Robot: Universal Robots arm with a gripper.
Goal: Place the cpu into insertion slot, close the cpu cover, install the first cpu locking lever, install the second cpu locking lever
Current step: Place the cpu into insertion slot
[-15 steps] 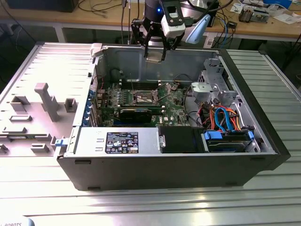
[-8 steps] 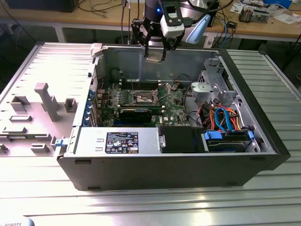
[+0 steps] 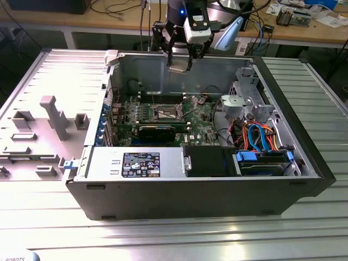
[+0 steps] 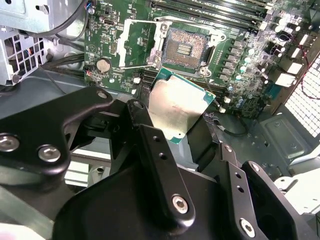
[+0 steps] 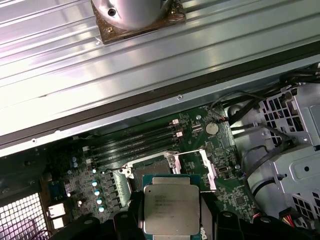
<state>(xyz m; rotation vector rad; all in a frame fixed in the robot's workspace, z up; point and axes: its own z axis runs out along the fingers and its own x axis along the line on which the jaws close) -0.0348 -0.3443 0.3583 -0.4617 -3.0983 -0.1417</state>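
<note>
The gripper (image 3: 179,64) is clenched on the cpu (image 3: 178,60), one black finger (image 4: 150,145) pressing on each of two opposite edges. In both wrist views the cpu (image 4: 177,107) is a flat square chip with a dull silver-grey metal lid on a thin green border that shows at its edges and corners. The lid (image 5: 171,205) carries faint print and faces away from the board.

In the exterior view the chip hangs in the air over the far wall of the open computer case (image 3: 190,190), clear of everything inside it. Below it and apart lies the insertion slot (image 4: 185,47), a bare square socket with a dark centre and a metal rim, set in the green motherboard (image 3: 201,122) toward the case's far side. The cpu cover (image 4: 140,42), a thin silver frame with a large window, stands swung open beside the socket. Long black memory slots (image 5: 135,137) run between the socket and the case's far wall. The case rests on a ribbed metal table (image 3: 163,234).
</note>
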